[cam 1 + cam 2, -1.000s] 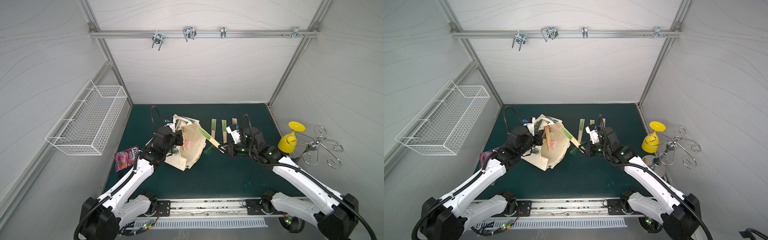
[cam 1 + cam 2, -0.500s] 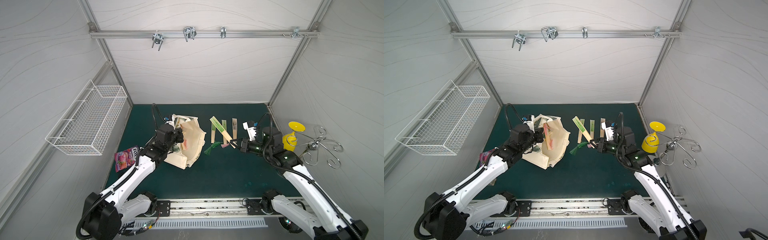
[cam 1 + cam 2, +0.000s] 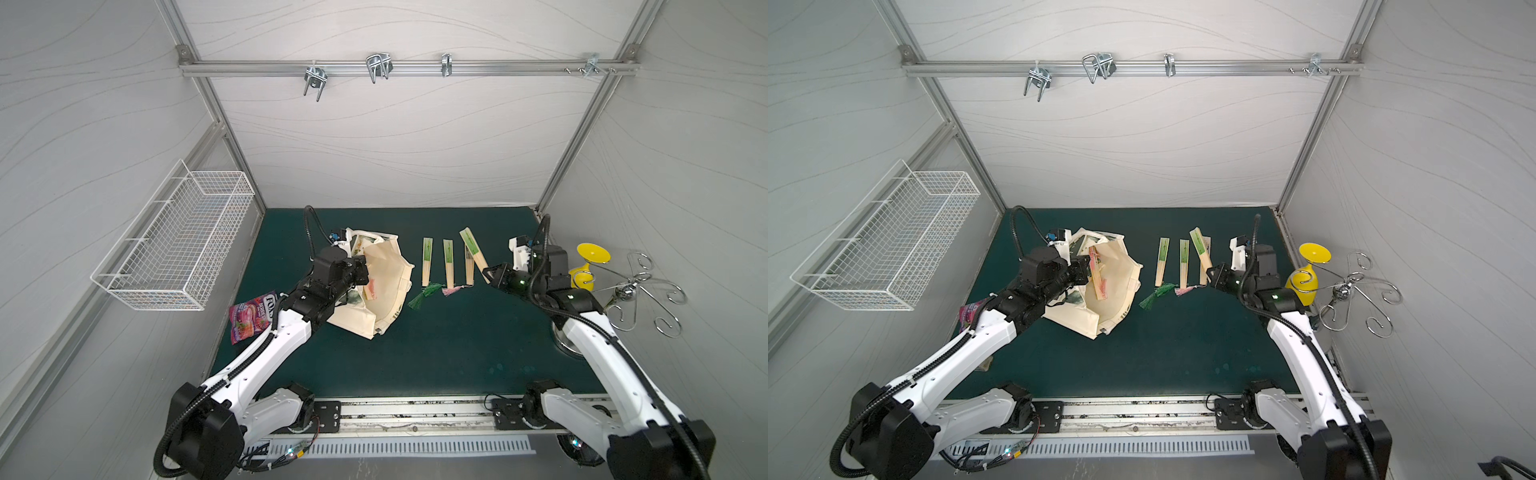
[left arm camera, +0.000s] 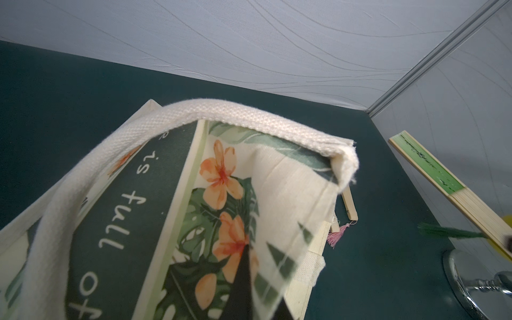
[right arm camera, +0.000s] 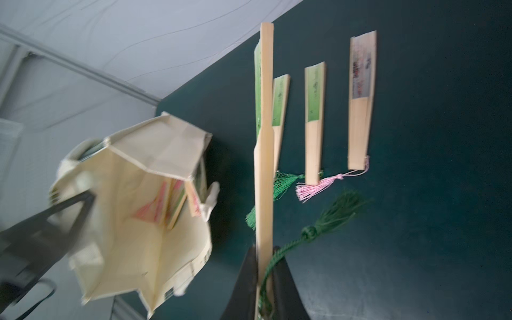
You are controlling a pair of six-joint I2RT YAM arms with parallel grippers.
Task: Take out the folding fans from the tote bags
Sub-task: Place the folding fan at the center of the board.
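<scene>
Tote bag [image 3: 1088, 322] holds pink fans [image 3: 1099, 279]; left jaws grip its rim, right jaws grip a green fan [image 3: 1200, 250].

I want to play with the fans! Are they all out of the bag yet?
Not yet. Three fans lie in a row on the mat. The right gripper holds a fourth fan just above them, not set down yet. The left gripper holds the tote open, and more fans inside are left.
</scene>
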